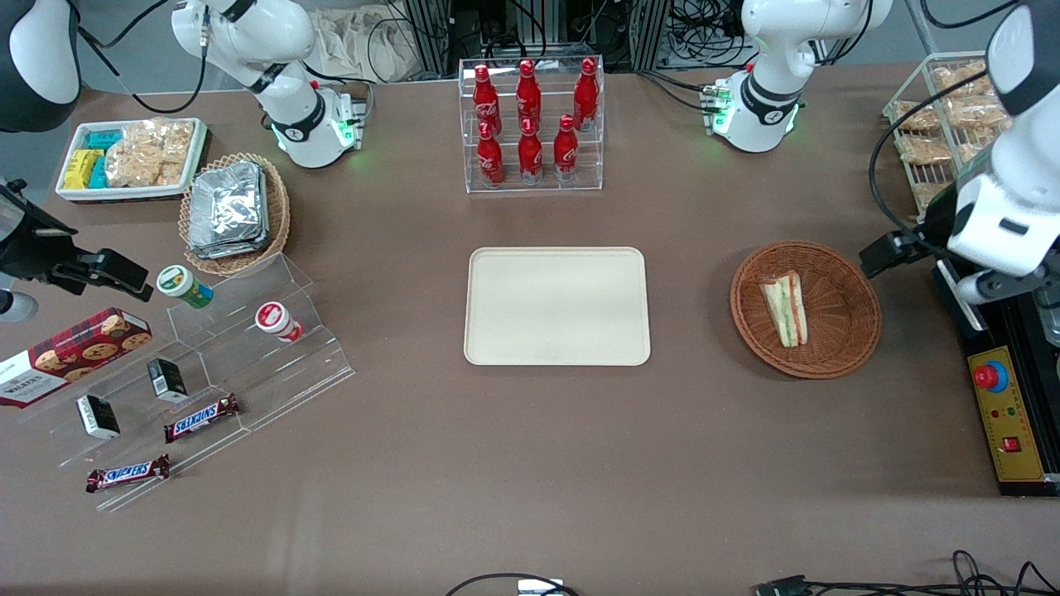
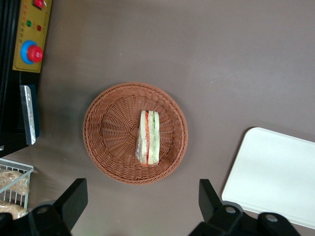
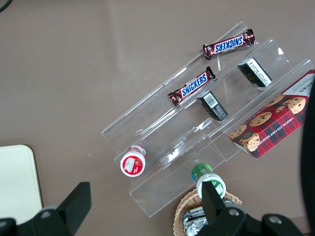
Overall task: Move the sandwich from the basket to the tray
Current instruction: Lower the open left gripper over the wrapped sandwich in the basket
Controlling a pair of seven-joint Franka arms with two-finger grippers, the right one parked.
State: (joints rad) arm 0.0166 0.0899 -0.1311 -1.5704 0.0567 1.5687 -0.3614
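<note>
The sandwich (image 1: 785,308), a white-bread wedge with green and red-orange layers, lies on its side in the round dark-brown wicker basket (image 1: 861,314). The cream-beige tray (image 1: 556,306) lies bare at the table's middle, beside the basket. My left gripper (image 1: 886,252) hangs high above the table, at the basket's edge toward the working arm's end. In the left wrist view the gripper (image 2: 141,189) is open wide and holds nothing, with the sandwich (image 2: 148,137), the basket (image 2: 108,132) and a corner of the tray (image 2: 275,177) below it.
A clear rack of red bottles (image 1: 530,124) stands farther from the camera than the tray. A control box with a red button (image 1: 1002,414) and a wire rack of packets (image 1: 944,116) lie near the working arm. A tan foil basket (image 1: 236,211) and an acrylic snack stand (image 1: 207,364) are toward the parked arm's end.
</note>
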